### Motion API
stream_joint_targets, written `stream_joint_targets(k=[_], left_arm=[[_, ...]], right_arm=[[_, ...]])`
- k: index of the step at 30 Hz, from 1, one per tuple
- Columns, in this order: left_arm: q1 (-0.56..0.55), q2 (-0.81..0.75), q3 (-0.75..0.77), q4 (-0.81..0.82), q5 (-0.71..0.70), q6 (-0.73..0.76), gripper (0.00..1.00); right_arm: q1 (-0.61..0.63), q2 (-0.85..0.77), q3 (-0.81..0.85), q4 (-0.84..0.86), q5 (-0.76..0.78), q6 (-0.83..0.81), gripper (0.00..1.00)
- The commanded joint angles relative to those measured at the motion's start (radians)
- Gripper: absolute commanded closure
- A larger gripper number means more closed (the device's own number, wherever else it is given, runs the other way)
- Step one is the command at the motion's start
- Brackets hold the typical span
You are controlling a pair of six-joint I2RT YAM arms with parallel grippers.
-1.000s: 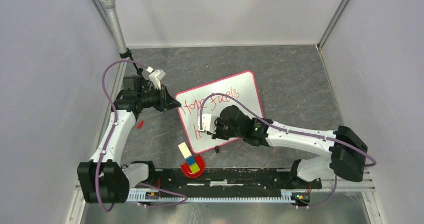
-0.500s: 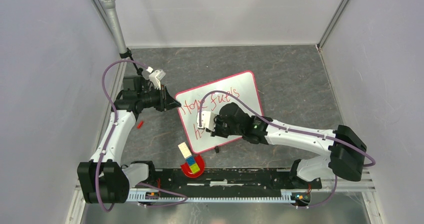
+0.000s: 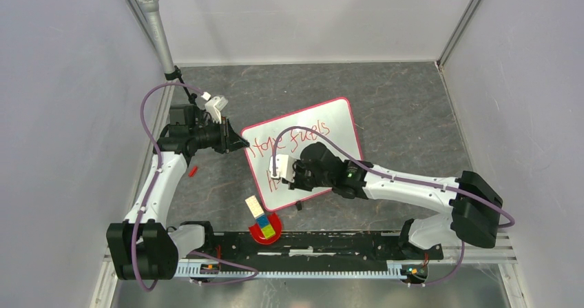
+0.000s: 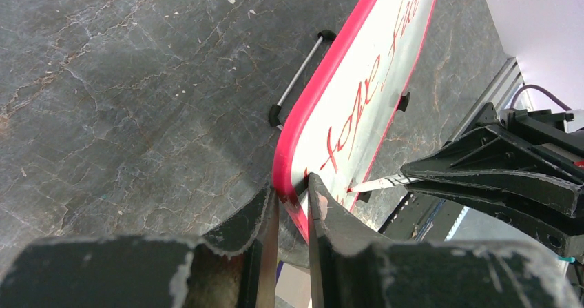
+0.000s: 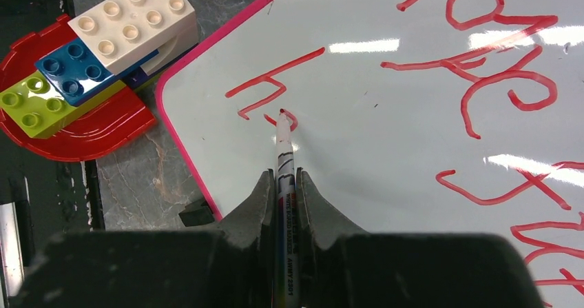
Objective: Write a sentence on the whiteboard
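I find the left gripper (image 4: 293, 196) pinching the red rim of the whiteboard (image 3: 335, 125) at its left edge, 1 finger on each face. I judge the board light, stiff and glossy, so liable to slide under pen pressure; the rim is the sound place to hold. It lies skewed in the middle of the table (image 3: 399, 94), between the 2 arms. Further right, the right gripper (image 5: 284, 178) is clamped on a red marker (image 5: 284, 146), whose tip touches the board's near-left corner beside a part-written letter.
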Motion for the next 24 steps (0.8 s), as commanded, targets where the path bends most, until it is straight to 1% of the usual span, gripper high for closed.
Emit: stream_joint_targets(k=[1,10,20,24], left_arm=[[-0.009,-0.017,-0.016,-0.027,0.015,0.042,0.98],[-0.009,-0.012,-0.013,-0.027,0.013,0.04,0.97],[-0.009,-0.015,-0.013,-0.027,0.012,0.037,0.97],[-0.009,-0.017,-0.013,-0.027,0.012,0.037,0.98]], right_arm=[[0.006,0.003,-0.028,0.024,0.011,0.004,1.0],[0.006,-0.041,-0.095,0.022,0.011,0.009,1.0],[0.0,-0.072,-0.058,-0.015,0.04,-0.003,1.0],[-0.002,-0.099,-0.04,-0.041,-0.012,-0.009,1.0]])
